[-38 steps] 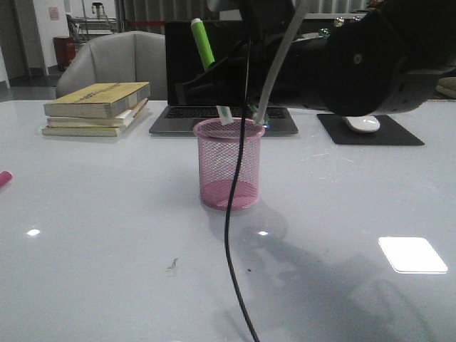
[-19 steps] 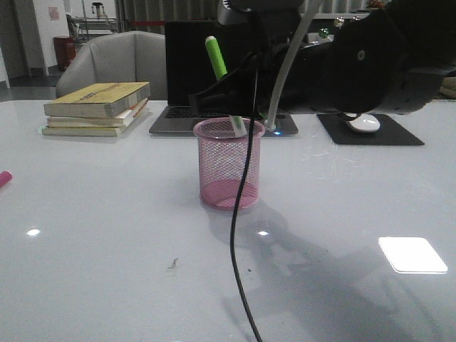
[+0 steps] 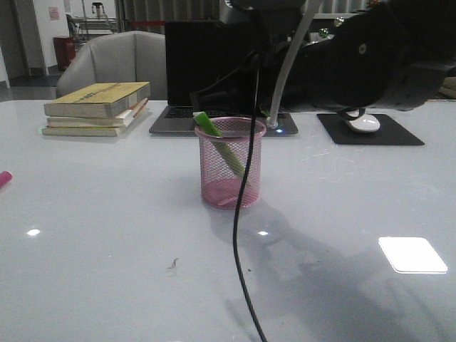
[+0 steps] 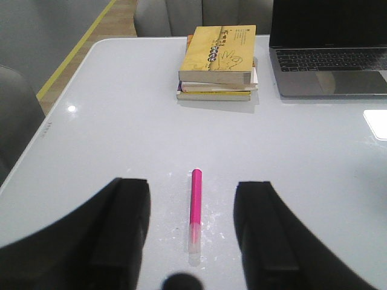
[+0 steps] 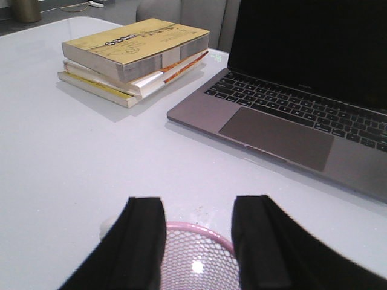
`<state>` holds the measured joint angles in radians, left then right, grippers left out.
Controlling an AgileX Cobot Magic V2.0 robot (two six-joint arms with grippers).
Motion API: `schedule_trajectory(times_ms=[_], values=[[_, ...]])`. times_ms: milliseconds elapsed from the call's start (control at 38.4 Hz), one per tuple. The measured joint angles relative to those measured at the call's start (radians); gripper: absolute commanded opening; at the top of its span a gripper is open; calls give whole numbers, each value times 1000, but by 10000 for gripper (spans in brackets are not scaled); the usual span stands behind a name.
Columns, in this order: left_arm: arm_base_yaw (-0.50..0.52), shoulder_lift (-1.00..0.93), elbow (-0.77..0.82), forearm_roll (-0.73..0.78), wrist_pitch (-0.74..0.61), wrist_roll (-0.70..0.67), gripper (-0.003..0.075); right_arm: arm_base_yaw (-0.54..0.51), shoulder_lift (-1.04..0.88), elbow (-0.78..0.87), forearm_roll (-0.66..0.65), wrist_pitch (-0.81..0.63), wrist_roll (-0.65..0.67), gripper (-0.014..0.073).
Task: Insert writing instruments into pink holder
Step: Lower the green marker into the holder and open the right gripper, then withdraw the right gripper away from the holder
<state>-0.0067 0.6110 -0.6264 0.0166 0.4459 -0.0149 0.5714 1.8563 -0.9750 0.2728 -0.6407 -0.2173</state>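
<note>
One of two markers housed. Front view: lime marker [image 3: 222,147] leaning inside pink holder [image 3: 229,162], green end at rim; right arm close above, liable to clip rim and topple cup on retreat; fingers hidden behind cable. Left wrist view: left gripper [image 4: 192,232] wide, empty, straddling magenta marker [image 4: 195,208] flat on table [image 4: 121,133]; liable to roll if nudged. Right wrist view: right gripper [image 5: 198,241] wide, empty, over rim; cup interior cut off.

Left pincer [image 4: 195,241] hung w/ fingers [image 4: 124,232] spread wide & empty over the white table [image 4: 109,127], pink marker [image 4: 195,205] lying flat betw. them, pale end nearest cam, w/ book stack [image 4: 217,60] & laptop [image 4: 329,66] beyond.
</note>
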Motion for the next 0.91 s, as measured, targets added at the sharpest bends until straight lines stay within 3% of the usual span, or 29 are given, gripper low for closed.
schedule_trajectory(times_ms=[78,182,339,417,521,781,911], values=[[0,0,0,0,0,0,395,0,-88,0,82,88,-111,393],[0,0,0,0,0,0,395,0,-221,0,293,183,-379,393],[0,0,0,0,0,0,395,-21,-432,2,729,195,-800,391],[0,0,0,0,0,0,395,-63,-526,4,973,213,-1053,339],[0,0,0,0,0,0,395,-138,-637,4,1178,272,-1320,330],[0,0,0,0,0,0,395,-496,-866,92,1540,489,-1679,330],[0,0,0,0,0,0,395,-535,-960,249,1561,512,-1722,330]])
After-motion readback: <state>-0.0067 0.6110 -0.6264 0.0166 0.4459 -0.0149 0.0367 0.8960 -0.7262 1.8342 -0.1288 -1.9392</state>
